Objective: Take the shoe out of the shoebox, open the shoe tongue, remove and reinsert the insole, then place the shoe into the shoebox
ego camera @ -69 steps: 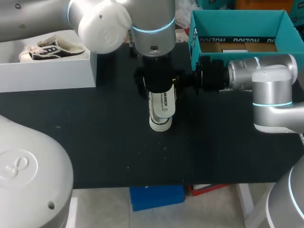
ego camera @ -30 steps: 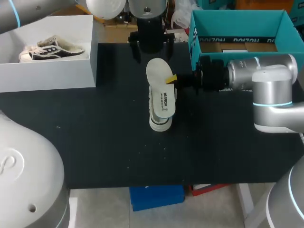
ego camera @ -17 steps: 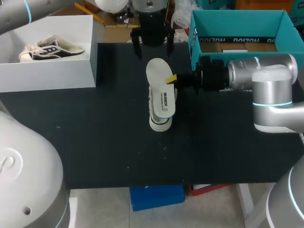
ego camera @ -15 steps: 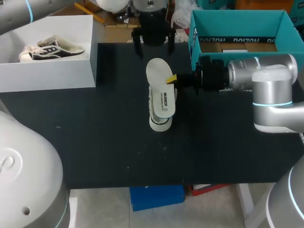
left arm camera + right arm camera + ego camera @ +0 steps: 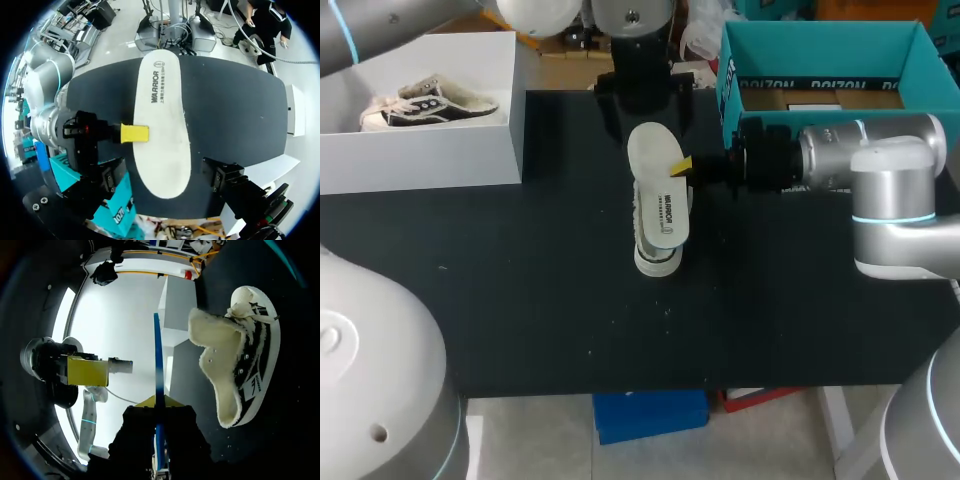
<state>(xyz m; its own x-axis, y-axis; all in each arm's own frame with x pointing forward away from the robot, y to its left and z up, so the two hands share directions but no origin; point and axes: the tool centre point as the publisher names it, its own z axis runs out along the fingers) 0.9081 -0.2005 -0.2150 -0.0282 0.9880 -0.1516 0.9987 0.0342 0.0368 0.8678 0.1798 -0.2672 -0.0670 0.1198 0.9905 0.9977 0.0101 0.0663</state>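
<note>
Left gripper (image 5: 642,110) had lifted off the shoe (image 5: 658,258) and backed to the far edge of the black table (image 5: 520,280), fingers apart, nothing held. One white insole (image 5: 655,180) over the mid-table shoe, its edge clamped by the right gripper (image 5: 682,166). Two boxes: teal shoebox (image 5: 820,45) at the far right corner, white box (image 5: 420,150) at the far left with a second shoe (image 5: 430,103).

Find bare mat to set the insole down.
Free: mat left of the shoe, in front of the white box; also the near strip before the shoe. Crowded: around the insole, between left gripper, right gripper and teal box.
</note>
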